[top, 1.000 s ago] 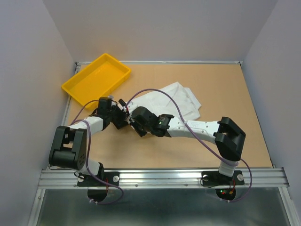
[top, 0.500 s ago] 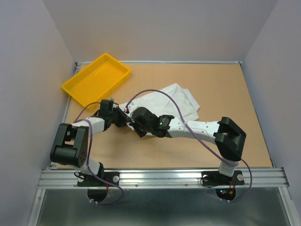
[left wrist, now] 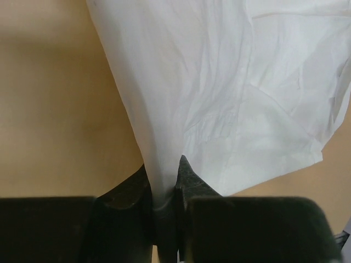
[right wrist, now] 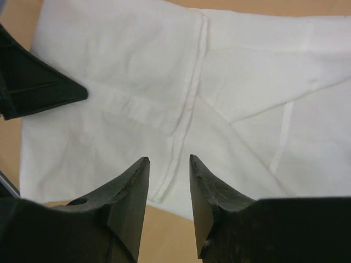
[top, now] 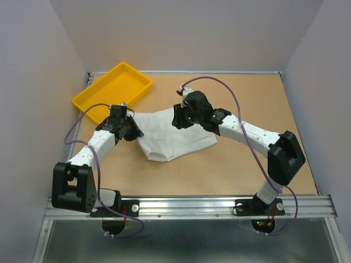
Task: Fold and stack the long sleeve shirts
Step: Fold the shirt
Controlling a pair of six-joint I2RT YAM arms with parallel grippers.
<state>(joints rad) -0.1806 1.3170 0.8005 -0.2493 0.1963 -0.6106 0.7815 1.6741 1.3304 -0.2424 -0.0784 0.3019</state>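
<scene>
One white long sleeve shirt (top: 175, 139) lies folded into a rough rectangle in the middle of the table. My left gripper (top: 133, 132) is at its left edge, shut on a fold of the white fabric (left wrist: 159, 159), which runs up between the fingers (left wrist: 189, 178). My right gripper (top: 177, 121) hovers over the shirt's far edge. It is open, with nothing between its fingertips (right wrist: 140, 167). Below them the shirt (right wrist: 137, 71) shows a seam running down it, and its near edge meets the bare table.
A yellow plastic tray (top: 143, 90) stands at the back left, just beyond the left gripper. The tip of the left gripper (right wrist: 44, 93) shows at the left of the right wrist view. Grey walls close in the table on three sides.
The left gripper shut on the shirt's edge and drew left. The right gripper let go, opened and swung to the far side. The shirt moved nearer and now lies more compact.
</scene>
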